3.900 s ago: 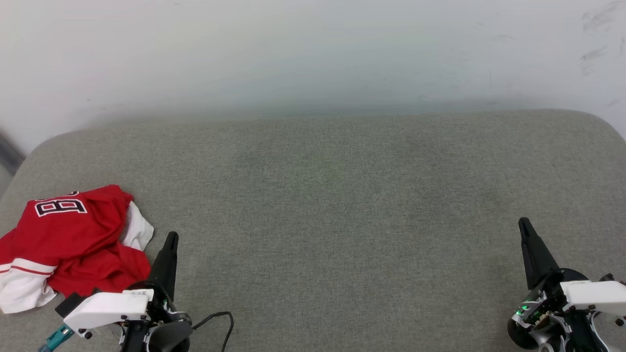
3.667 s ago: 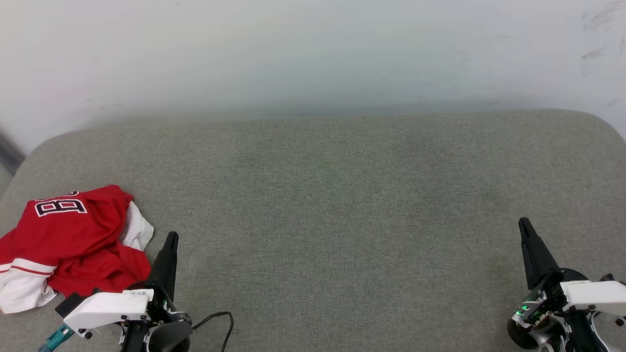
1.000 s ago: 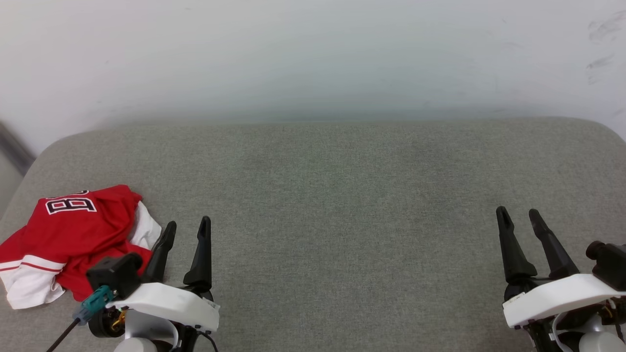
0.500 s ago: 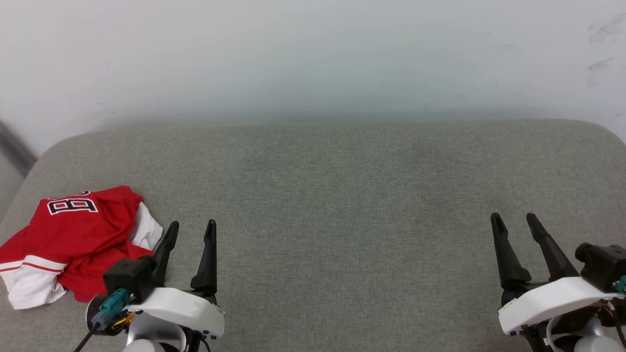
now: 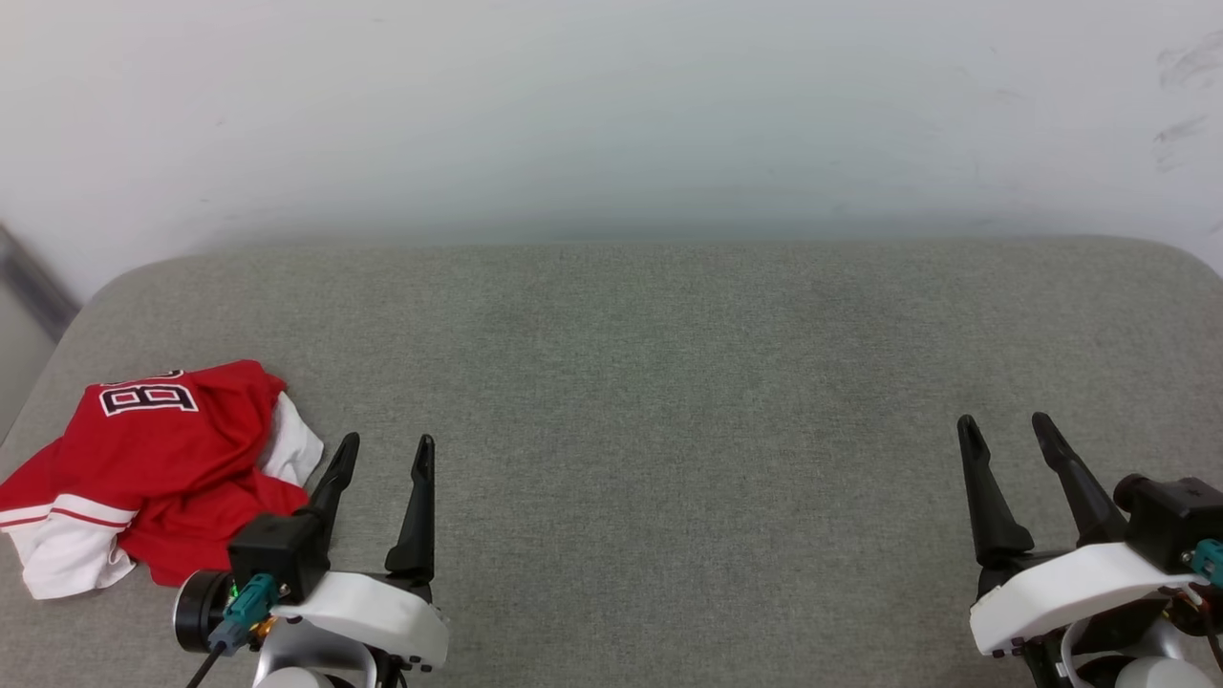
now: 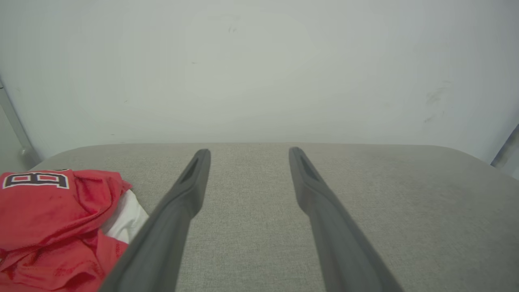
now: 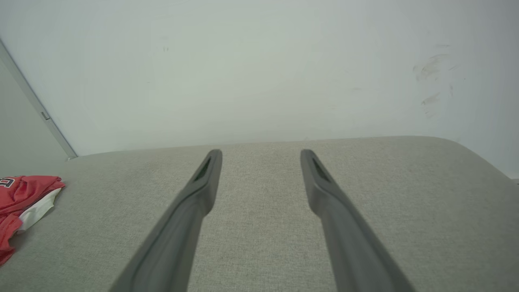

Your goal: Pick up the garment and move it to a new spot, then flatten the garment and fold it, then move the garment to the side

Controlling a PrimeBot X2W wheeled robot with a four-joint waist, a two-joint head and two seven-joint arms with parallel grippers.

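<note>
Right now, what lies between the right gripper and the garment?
From the right gripper: bare grey cushion, then the open left gripper close beside the garment. The head view shows it.

Holds the left gripper (image 5: 388, 440) low at the near left, its two dark fingers (image 5: 417, 516) spread apart, pointing far and slightly right. Holds the right gripper (image 5: 1004, 419) low at the near right, likewise parted, pointing far and slightly left. Carries white casings on the left wrist (image 5: 373, 607) and right wrist (image 5: 1061, 583).
</note>
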